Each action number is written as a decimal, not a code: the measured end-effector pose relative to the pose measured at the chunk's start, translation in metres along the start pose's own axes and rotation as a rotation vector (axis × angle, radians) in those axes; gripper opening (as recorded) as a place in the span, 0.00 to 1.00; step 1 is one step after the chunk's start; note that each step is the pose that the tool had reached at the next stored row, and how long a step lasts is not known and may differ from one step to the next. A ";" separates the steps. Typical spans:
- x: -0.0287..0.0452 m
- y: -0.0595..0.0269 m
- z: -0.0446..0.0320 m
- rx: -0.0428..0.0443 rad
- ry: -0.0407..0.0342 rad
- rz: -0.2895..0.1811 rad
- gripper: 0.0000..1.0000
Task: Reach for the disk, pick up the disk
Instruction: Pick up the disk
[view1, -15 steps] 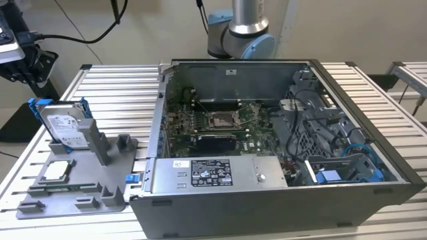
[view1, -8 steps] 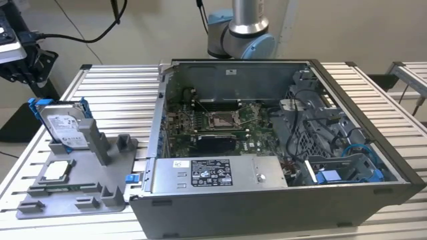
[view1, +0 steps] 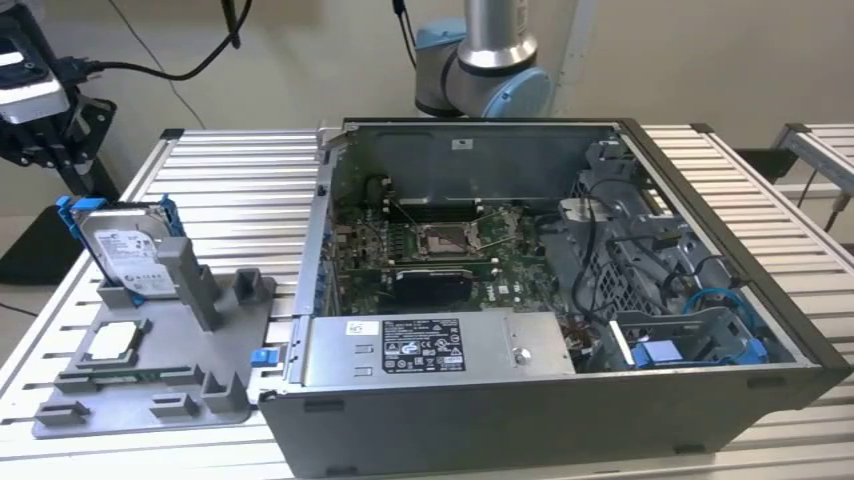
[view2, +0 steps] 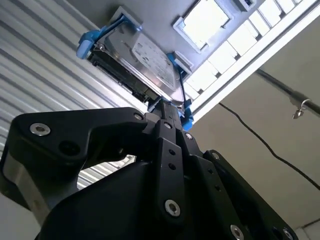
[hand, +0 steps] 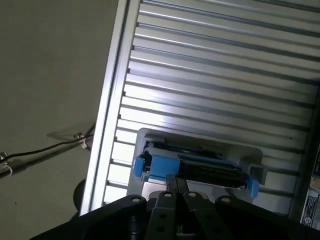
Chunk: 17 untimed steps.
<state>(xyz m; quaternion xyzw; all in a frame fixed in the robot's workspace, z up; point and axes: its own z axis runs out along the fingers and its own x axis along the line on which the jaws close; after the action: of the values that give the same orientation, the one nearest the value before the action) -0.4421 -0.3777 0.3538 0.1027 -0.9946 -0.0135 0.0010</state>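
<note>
black gripper (view2: 165, 106) linkage sits closest to the lens in both wrist views. its fingertips (hand: 176, 181) look pressed together with nothing clamped between them. just past the tips is the disk (view2: 145, 57), a silver hard drive clipped in a bright blue frame (hand: 159, 166). contact between gripper and disk can't be told.

in the exterior view the disk (view1: 130, 250) leans upright in a grey fixture (view1: 147, 400) at that view's left, well apart from the open computer case (view1: 534, 420). its white label faces out, with print too small to read. on the same fixture, nearer the camera, a small square silver chip (view1: 114, 340) lies flat.

fixture and case both rest on a slatted aluminium table (view1: 227, 190). inside the case, the power supply carries a white sticker beside a black sticker with white print (view1: 420, 345), text not legible. a blue bracket (view1: 661, 355) sits in the case's corner at the exterior view's right. arm base (view1: 487, 50) stands behind the case.
</note>
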 end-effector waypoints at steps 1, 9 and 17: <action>0.0000 0.0000 0.0000 0.0000 0.0004 -0.019 0.00; 0.0000 0.0000 0.0000 -0.0001 0.0044 -0.161 0.00; 0.0003 0.0001 0.0000 -0.0002 0.0078 -0.286 0.00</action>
<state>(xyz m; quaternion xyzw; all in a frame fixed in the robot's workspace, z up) -0.4425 -0.3777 0.3538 0.2436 -0.9698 -0.0132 0.0029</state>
